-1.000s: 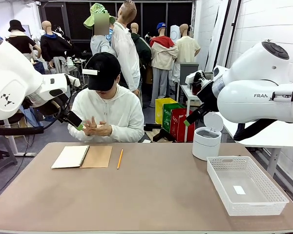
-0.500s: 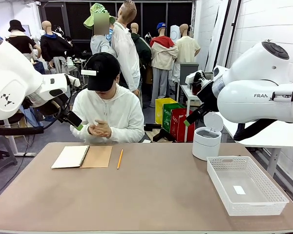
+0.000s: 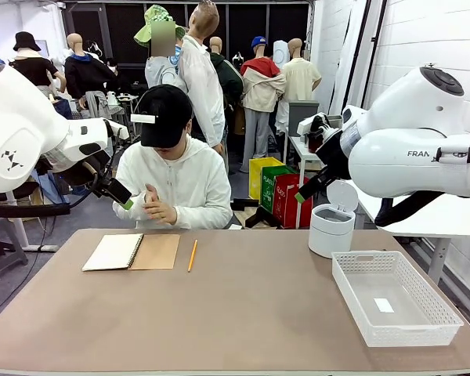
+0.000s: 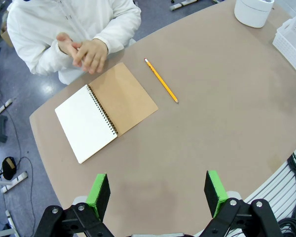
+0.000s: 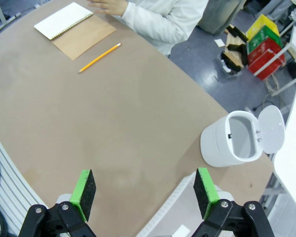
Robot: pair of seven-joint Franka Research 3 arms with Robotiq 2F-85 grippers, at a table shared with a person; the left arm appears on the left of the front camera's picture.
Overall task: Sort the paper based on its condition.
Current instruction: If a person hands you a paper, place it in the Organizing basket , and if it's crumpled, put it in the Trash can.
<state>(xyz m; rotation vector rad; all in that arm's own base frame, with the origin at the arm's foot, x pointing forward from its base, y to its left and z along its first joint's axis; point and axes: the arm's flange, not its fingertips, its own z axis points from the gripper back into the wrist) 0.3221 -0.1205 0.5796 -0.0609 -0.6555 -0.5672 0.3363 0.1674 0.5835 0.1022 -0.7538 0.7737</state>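
Well, awaiting paper.
Left pincer (image 4: 157, 191), right pincer (image 5: 144, 190) wide, empty; next probably a sheet from the ten-o'clock brown-covered spiral notebook (image 3: 153, 251).

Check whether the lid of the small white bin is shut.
No, the white bin stands with its round lid flipped up, so its inside shows in the right wrist view.

The paper (image 3: 113, 251) is a blank white sheet, flat and unwrinkled. It lies face up as the top page of an open spiral notebook (image 3: 138, 251) on the far left part of the table (image 3: 243, 313). The wire spiral binds its right edge, beside the folded-out brown cover (image 3: 158, 251).
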